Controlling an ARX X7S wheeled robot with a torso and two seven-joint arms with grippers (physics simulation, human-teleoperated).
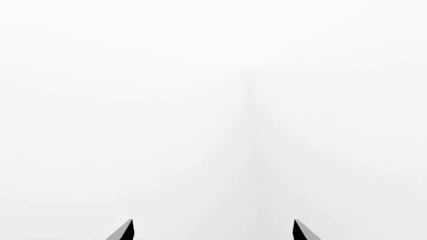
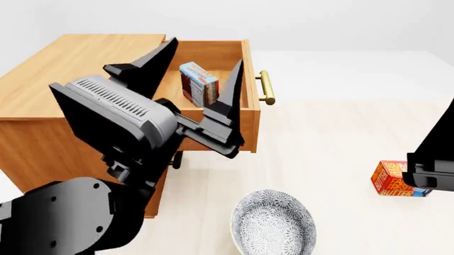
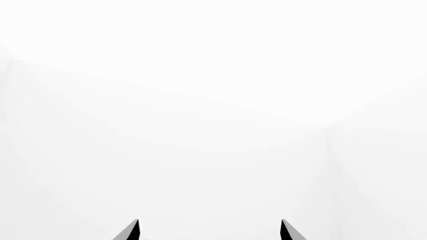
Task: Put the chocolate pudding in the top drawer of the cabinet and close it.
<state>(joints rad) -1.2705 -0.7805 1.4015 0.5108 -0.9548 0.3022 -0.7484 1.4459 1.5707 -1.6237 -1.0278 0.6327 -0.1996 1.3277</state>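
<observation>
Light brown wood: the top drawer of the cabinet stands pulled out, brass handle on its front face. The chocolate pudding already sits inside the drawer, on edge, light blue edge up, clear of the drawer front.

Left gripper: fingers spread wide, holding nothing, raised over the open drawer, the pudding showing between the two tips in the head view. Left wrist view shows only the two fingertips, well apart, against blank white.

Right gripper: tips apart and empty in its wrist view; the arm sits at the far right of the head view, near a butter box and well apart from the cabinet. A patterned bowl lies on the floor in front.

Judgement: placement looks done; closing remains. The key relation is that the handle lies just beyond the left gripper, on the drawer's outer face. The left arm is far nearer. The push should run along the drawer's slide axis, toward the cabinet body.
</observation>
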